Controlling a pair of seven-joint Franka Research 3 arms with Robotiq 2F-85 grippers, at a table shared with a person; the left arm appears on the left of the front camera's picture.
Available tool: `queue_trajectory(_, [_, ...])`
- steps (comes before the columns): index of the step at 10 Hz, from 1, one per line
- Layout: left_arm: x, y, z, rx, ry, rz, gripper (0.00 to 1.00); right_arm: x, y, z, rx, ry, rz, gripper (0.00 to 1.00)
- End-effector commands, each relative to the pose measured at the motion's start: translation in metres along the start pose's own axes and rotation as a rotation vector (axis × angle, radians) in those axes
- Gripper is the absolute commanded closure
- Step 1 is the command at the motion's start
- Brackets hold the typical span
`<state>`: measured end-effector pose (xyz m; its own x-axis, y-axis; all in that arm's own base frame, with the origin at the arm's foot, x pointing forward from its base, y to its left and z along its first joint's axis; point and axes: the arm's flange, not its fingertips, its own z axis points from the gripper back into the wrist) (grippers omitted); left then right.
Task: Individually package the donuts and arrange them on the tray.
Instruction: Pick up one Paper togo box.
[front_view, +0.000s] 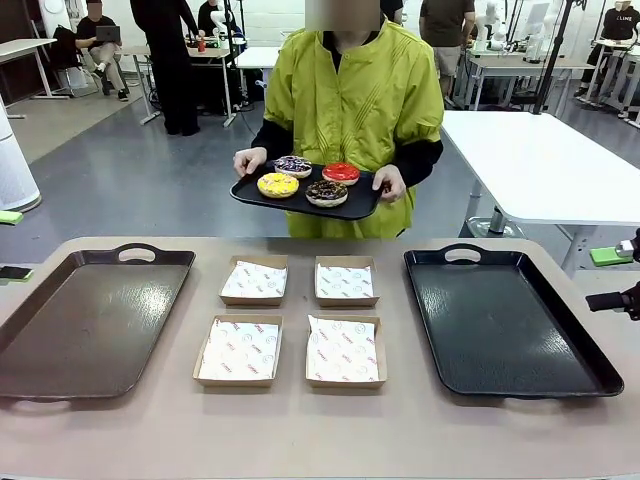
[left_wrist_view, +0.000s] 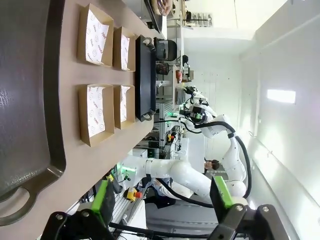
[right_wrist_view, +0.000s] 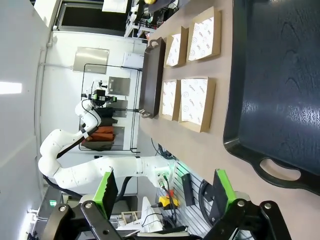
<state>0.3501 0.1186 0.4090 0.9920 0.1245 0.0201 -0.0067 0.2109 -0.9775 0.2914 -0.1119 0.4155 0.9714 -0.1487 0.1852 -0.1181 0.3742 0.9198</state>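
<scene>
The yellow-iced donut (front_view: 278, 185), the dark donut with pale sprinkles (front_view: 293, 165), the red glazed donut (front_view: 341, 172) and the dark chocolate donut (front_view: 327, 192) sit close together on a small black serving tray (front_view: 352, 206). None of them is on my table (front_view: 320, 430): the person at the far side holds that tray in the air just beyond the far edge. The person's right hand (front_view: 249, 161) is clasped on one end of it and the left hand (front_view: 389, 183) on the other, thumbs resting on the rim. On the table in front of the person I see four open cardboard boxes lined with printed paper, two in the far row (front_view: 254, 281) (front_view: 345, 281) and two in the near row (front_view: 240, 350) (front_view: 345, 350), set apart from each other in a square. A brown tray (front_view: 90, 320) lies to their left and a large black tray (front_view: 500, 320) to their right, both with nothing on them. From the left wrist camera my left gripper (left_wrist_view: 162, 200) has its green-padded fingers (left_wrist_view: 103, 200) spread wide, nothing between them and touching nothing, off the end of the brown tray. From the right wrist camera my right gripper (right_wrist_view: 162, 192) is likewise spread wide and holds nothing, hanging off the handle end of the large black tray.
</scene>
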Motion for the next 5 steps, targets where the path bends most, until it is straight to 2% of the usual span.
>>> queue_trajectory(1, [0.0003, -0.0022, 0.0025, -0.02, -0.01, -0.007, 0.0, 0.0004, -0.0009, -0.0004, 0.01, 0.0, 0.005, 0.0])
queue_trajectory(5, [0.0003, -0.0022, 0.0025, -0.02, -0.01, -0.007, 0.0, 0.0004, -0.0009, -0.0004, 0.01, 0.0, 0.005, 0.0])
